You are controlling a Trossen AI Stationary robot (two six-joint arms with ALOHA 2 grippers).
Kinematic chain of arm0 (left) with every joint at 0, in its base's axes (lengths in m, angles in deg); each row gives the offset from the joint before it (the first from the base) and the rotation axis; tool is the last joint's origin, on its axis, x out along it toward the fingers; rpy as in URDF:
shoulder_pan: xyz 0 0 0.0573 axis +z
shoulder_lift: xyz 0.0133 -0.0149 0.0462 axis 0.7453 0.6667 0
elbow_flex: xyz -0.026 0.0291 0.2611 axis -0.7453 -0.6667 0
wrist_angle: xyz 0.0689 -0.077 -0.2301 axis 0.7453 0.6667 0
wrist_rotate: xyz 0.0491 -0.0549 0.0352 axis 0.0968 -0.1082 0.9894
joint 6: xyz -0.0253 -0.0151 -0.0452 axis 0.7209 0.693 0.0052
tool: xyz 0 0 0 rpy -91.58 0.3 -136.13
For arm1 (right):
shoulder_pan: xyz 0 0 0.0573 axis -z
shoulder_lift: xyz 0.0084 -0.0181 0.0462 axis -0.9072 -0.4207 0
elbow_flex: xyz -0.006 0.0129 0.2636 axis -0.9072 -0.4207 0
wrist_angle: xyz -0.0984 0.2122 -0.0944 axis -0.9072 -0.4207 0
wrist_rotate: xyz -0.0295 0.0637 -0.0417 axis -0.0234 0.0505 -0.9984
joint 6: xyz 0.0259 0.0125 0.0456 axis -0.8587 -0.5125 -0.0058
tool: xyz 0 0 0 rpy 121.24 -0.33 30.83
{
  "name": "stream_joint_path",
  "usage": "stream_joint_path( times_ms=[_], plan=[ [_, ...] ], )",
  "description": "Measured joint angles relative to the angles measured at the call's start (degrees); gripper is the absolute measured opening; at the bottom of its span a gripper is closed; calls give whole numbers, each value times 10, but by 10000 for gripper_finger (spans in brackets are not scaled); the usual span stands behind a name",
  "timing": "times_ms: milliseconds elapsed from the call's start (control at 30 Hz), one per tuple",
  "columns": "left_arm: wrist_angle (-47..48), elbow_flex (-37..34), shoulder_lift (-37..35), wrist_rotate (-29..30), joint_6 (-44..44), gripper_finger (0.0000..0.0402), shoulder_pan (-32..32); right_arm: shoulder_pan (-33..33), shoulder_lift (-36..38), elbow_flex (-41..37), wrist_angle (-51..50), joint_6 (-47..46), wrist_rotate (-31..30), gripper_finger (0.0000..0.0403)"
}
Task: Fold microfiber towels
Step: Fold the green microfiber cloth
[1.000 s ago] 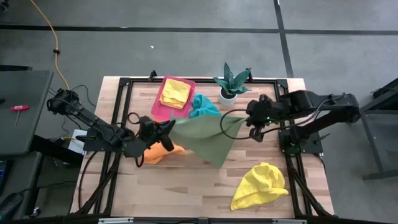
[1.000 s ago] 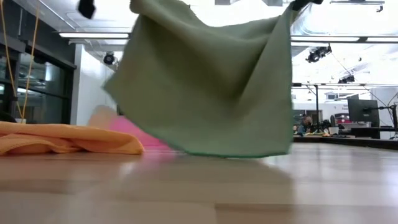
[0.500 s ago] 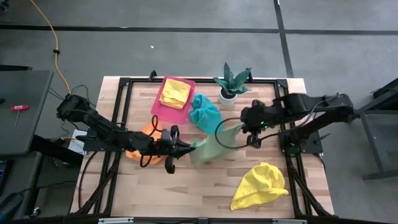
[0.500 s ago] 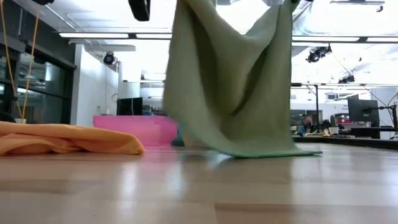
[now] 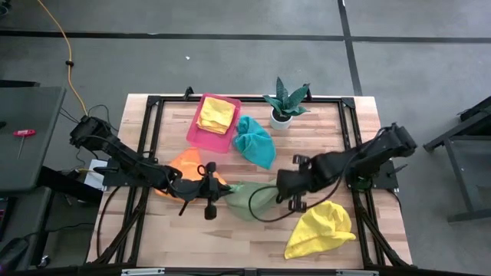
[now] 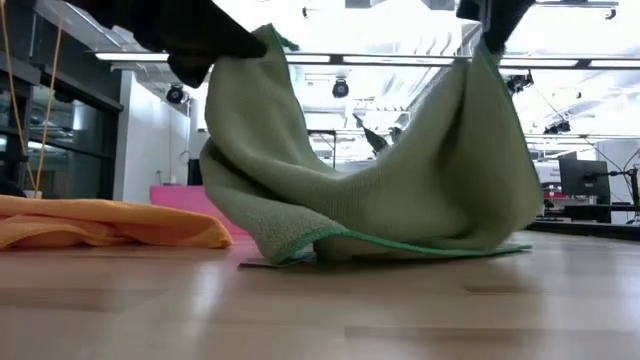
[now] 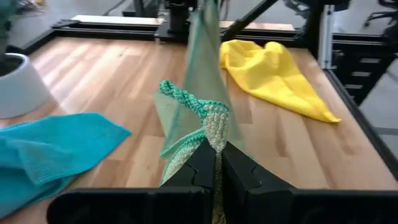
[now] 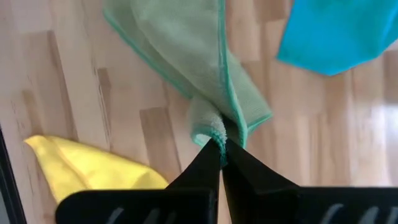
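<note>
1. Left hand [image 5: 217,190]: I see it low over the middle of the table [image 5: 253,238], its fingers [image 7: 239,171] pinched tight on one bunched corner of the light green towel [image 5: 247,198].
2. Right hand [image 5: 282,189]: just across the same cloth, its fingers [image 8: 245,168] clamped on another corner, where the darker green hem folds over.
3. Light green towel: it sags between my two hands, its lower part lying in a loose fold on the wood; in the low view the hemmed bottom edge rests flat on the table while both gripped corners are raised.
4. Orange towel [image 5: 186,165]: crumpled on the table beneath my left arm, beside the light green towel.
5. Teal towel [image 5: 255,141]: loose heap farther back, between the pink tray [image 5: 193,134] and the potted plant [image 5: 284,101].
6. Yellow towel, folded [image 5: 216,114]: lying in the pink tray at the back of the table.
7. Yellow towel, unfolded [image 5: 320,228]: rumpled near the front right corner, close to my right hand but apart from the light green towel.
8. Potted plant: white pot with spiky green leaves, upright at the back edge.
</note>
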Motion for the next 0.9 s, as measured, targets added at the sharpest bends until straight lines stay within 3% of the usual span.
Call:
stream_joint_path(
  times_ms=[100,400,633,900],
  plan=[
    [3,0,0,-4,1,0,-2,-16,1,-53,41,-42,16,0],
    [43,-1,36,-52,47,1,-2,-51,48,-274,286,-189,67,0],
    [37,0,127,-79,104,40,-2,-54,49,-312,345,-209,66,0],
    [41,1,105,-135,121,128,-1,-53,49,-312,346,-180,70,0]
  ],
)
